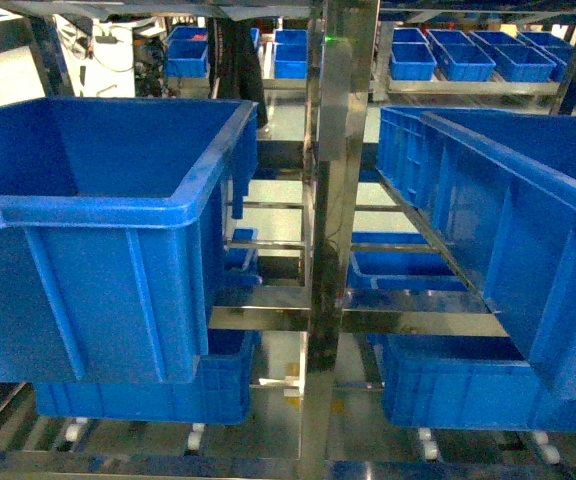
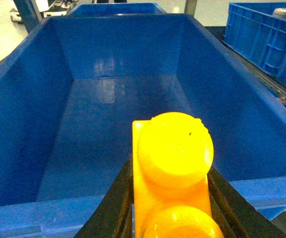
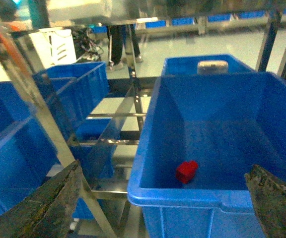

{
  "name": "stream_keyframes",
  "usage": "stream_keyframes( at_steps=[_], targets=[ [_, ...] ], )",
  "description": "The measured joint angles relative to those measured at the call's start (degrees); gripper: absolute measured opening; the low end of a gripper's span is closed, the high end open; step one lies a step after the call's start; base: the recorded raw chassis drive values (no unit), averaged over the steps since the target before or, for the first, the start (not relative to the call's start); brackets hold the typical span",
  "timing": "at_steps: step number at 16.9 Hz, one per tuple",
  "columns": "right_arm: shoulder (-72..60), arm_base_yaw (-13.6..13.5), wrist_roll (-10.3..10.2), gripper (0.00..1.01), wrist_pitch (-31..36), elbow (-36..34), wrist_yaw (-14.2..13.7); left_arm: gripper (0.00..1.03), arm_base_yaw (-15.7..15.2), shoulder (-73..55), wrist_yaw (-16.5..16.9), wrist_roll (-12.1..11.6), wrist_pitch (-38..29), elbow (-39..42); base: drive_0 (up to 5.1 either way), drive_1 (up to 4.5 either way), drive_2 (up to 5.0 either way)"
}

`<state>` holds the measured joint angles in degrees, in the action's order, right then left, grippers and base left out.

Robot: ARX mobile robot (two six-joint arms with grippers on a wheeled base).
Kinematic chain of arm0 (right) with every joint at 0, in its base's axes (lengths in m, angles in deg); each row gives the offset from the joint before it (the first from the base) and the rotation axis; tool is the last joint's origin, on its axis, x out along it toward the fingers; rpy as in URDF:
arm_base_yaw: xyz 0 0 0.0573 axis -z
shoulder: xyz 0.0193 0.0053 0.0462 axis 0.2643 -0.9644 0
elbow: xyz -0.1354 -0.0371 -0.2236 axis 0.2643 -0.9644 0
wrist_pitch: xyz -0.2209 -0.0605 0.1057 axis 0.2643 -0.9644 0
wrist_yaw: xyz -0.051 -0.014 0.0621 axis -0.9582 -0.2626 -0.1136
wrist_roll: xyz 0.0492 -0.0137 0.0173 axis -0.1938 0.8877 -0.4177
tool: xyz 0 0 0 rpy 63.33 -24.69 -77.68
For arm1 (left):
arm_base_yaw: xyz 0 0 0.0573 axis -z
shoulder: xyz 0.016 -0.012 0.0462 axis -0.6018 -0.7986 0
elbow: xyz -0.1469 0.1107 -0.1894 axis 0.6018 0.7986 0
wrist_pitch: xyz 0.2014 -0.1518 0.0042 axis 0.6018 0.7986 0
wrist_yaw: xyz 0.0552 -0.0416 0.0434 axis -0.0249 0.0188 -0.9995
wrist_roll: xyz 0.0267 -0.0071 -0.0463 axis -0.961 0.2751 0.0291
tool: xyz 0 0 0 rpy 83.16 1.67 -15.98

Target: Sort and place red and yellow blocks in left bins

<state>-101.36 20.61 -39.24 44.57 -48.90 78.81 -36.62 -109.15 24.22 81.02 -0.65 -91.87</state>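
Observation:
A yellow block (image 2: 173, 173) with two round studs fills the bottom of the left wrist view, clamped between the dark fingers (image 2: 115, 203) of my left gripper (image 2: 170, 208). It hangs over the near rim of an empty blue bin (image 2: 113, 104). That left bin (image 1: 98, 220) shows large in the head view. In the right wrist view a small red block (image 3: 186, 171) lies on the floor of another blue bin (image 3: 222, 129), near its front wall. My right gripper (image 3: 168, 203) is open, its fingers (image 3: 48, 203) spread wide before that bin's front rim. Neither gripper shows in the head view.
A steel rack post (image 1: 333, 200) stands between the left bin and a right bin (image 1: 508, 230). More blue bins (image 1: 438, 270) sit on lower shelves and far shelves (image 1: 468, 55). In the right wrist view other blue bins (image 3: 78, 84) and steel rails (image 3: 113, 144) lie to the left.

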Motion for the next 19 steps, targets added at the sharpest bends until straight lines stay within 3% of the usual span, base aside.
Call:
stream_keyframes(
  at_steps=[2, 3, 4, 9, 15, 19],
  targets=[
    [2.5, -4.3, 1.8, 0.98, 1.7, -2.3, -3.0, 0.29, 0.0, 0.0, 0.0, 0.0, 0.0, 0.0, 0.0, 0.0, 0.0],
    [2.5, -6.6, 3.6, 0.98, 3.8, -3.6, -5.0, 0.29, 0.0, 0.0, 0.0, 0.0, 0.0, 0.0, 0.0, 0.0, 0.0],
    [2.1, -7.7, 3.8, 0.98, 2.9, -4.0, -4.8, 0.29, 0.0, 0.0, 0.0, 0.0, 0.0, 0.0, 0.0, 0.0, 0.0],
    [0.0, -5.0, 4.2, 0.98, 3.4, -3.9, -3.6, 0.29, 0.0, 0.0, -0.2, 0.1, -0.2, 0.0, 0.0, 0.0, 0.0],
    [-0.2, -4.9, 4.2, 0.98, 3.4, -3.9, -3.6, 0.29, -0.8, -3.0, 0.3, -0.2, -1.2, -2.1, 0.0, 0.0, 0.0],
    [-0.2, -4.9, 4.2, 0.98, 3.4, -3.9, -3.6, 0.29, -2.7, -11.4, 2.0, -3.3, -4.7, -9.3, 0.0, 0.0, 0.0]
  ],
)
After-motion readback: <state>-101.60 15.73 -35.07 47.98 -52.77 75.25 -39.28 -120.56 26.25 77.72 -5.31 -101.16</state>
